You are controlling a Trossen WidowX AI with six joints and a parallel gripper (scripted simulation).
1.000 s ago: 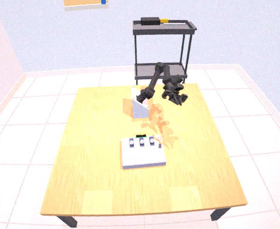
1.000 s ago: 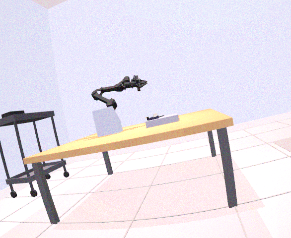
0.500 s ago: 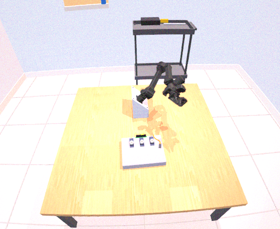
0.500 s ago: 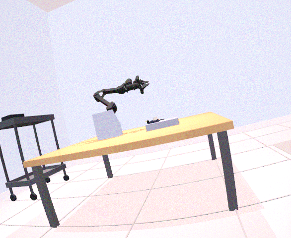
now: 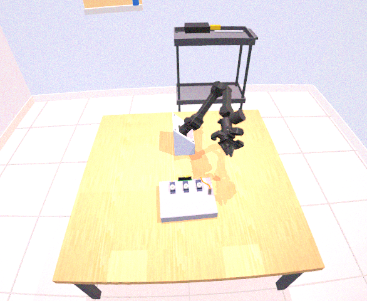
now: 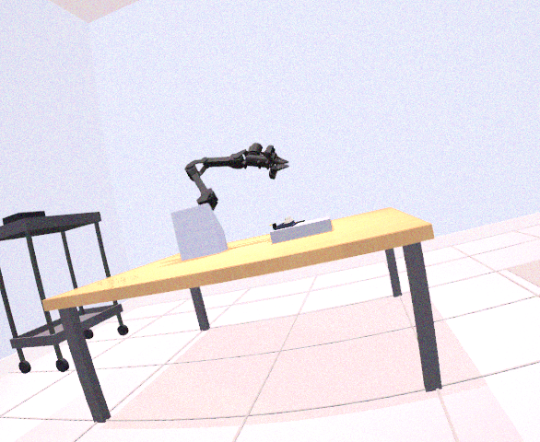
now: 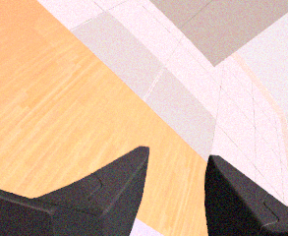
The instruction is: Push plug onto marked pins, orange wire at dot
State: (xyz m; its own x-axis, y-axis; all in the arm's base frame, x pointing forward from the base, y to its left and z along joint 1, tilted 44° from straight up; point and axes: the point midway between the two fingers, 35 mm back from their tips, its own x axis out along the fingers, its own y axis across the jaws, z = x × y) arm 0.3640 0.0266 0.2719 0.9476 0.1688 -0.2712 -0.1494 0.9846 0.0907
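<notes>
The pale printed holder (image 5: 188, 205) (image 6: 301, 231) lies on the table. Three dark servos with white hubs sit along its far side; the rightmost servo (image 5: 198, 185) is nearest the orange lead (image 5: 205, 182). The lead ends in a small dark plug (image 5: 209, 191) on the holder's right part. A small dark board with a green edge (image 5: 185, 178) stands at the holder's far edge. The pins, coloured band and dot are too small to tell. My gripper (image 5: 230, 154) (image 6: 288, 164) (image 7: 178, 161) is partly open and empty, high above the table and well away from the plug.
The arm's base is on a pale angled stand (image 5: 184, 148) (image 6: 198, 233) behind the holder. The wooden table (image 5: 122, 220) (image 6: 241, 271) extends around both. A dark cart (image 5: 214, 41) (image 6: 46, 223) stands beyond the table's far edge.
</notes>
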